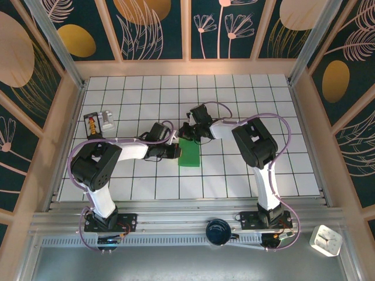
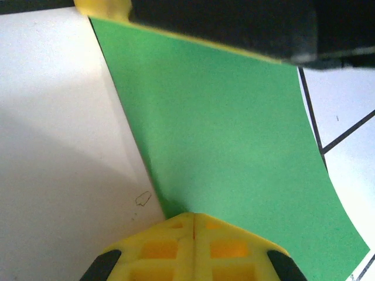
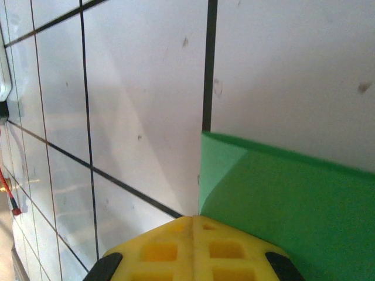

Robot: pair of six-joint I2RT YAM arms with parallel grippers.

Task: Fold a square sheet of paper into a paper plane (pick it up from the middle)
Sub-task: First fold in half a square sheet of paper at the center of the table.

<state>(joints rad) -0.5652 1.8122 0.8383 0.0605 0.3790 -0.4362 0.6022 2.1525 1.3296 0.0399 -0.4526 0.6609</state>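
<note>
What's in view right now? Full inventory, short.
paper: 1, green, folded, table centre
table: 1, white tiles, black grid lines
gadget: 1, black, yellow and grey, left side of table
cup: 1, dark blue, on the near rail between the arm bases
clock: 1, white, off the table, near right corner
left end effector: 1, yellow fingers, shut, at the paper's left edge
right end effector: 1, yellow fingers, shut, at the paper's far end
</note>
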